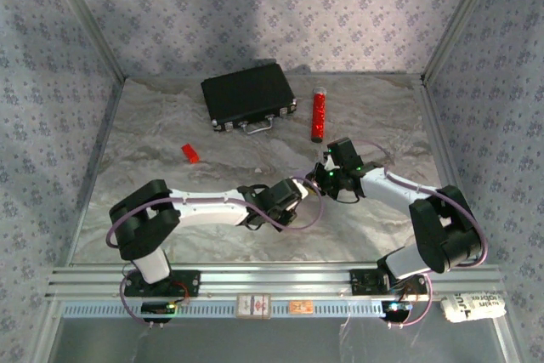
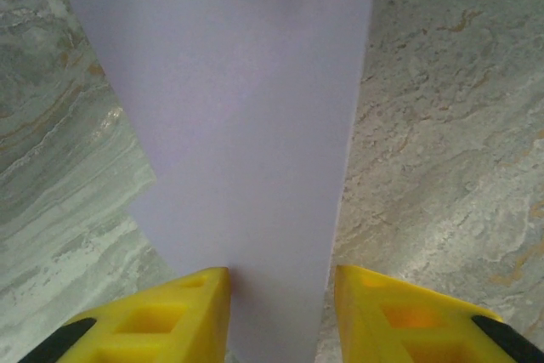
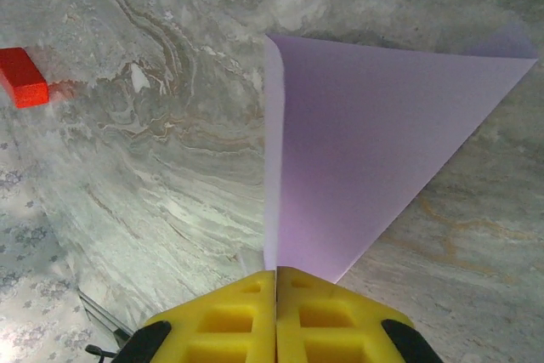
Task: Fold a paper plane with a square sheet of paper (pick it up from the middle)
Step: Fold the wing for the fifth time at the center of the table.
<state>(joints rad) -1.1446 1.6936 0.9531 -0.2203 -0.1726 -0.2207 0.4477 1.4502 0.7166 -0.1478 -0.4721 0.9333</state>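
Right wrist view: your right gripper (image 3: 276,274) is clamped shut on the folded square sheet of paper (image 3: 365,150), whose crease runs straight ahead. Nearer the desk's near edge than its far edge, your left gripper (image 2: 280,271) stands parted astride the sheet, not pinching it.

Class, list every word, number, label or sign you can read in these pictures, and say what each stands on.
Nothing reads clearly.
White label on the front rail: print too small to read.
Orange label beside it: too blurred.
White wrapper at the rail's right end: dark lettering, too blurred.
Lilac paper: no print.
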